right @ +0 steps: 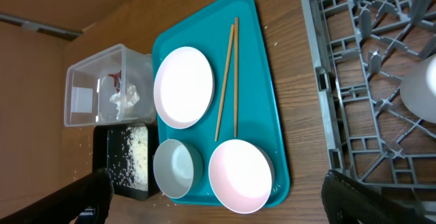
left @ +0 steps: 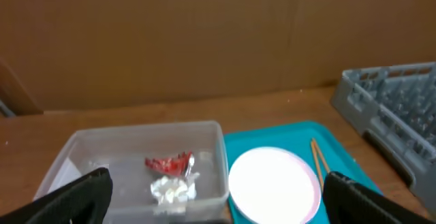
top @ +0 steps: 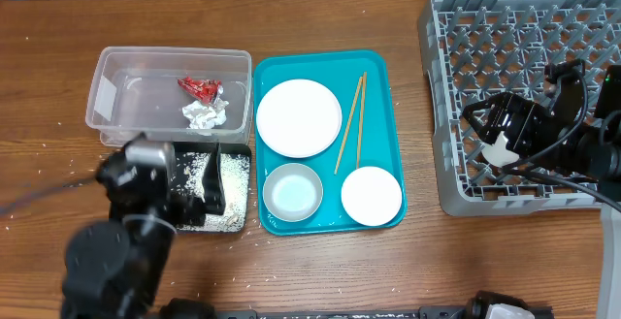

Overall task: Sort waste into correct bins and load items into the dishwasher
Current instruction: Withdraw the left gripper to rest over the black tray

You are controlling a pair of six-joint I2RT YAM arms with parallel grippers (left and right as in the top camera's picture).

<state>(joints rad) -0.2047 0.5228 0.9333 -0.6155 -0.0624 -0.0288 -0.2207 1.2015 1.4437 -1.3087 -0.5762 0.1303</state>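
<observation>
The left tool (left: pixel 218 180) stands wide, its two fingers (left: pixel 82 197) far apart at the bottom corners of the left wrist view with nothing between them. Seen from overhead, it hangs over the black tray (top: pixel 240 154), which holds loose white rice (top: pixel 225 218). A few grains lie scattered on the worktop (top: pixel 408 271) around that tray. Just behind the black tray sits the clear tub (top: pixel 105 115), and inside it the red wrapper (top: pixel 201 87) lies beside the white tissue wad (top: pixel 205 115).

The right tool (right: pixel 216 178) is also spread wide and grips nothing. It hovers above the grey rack (top: pixel 466 28) at the right side of the worktop. A small white cup (top: pixel 502 152) rests in the rack's grid close to this tool, at the right edge of the right wrist view.

Between the tub and the rack lies the teal tray (top: pixel 376 75). On it are the flat plate (top: pixel 299 117) at the back left and the pair of chopsticks (top: pixel 351 123) just to the plate's right. One small bowl (top: pixel 292 191) sits at the front left, and a second bowl (top: pixel 371 195) at the front right.
</observation>
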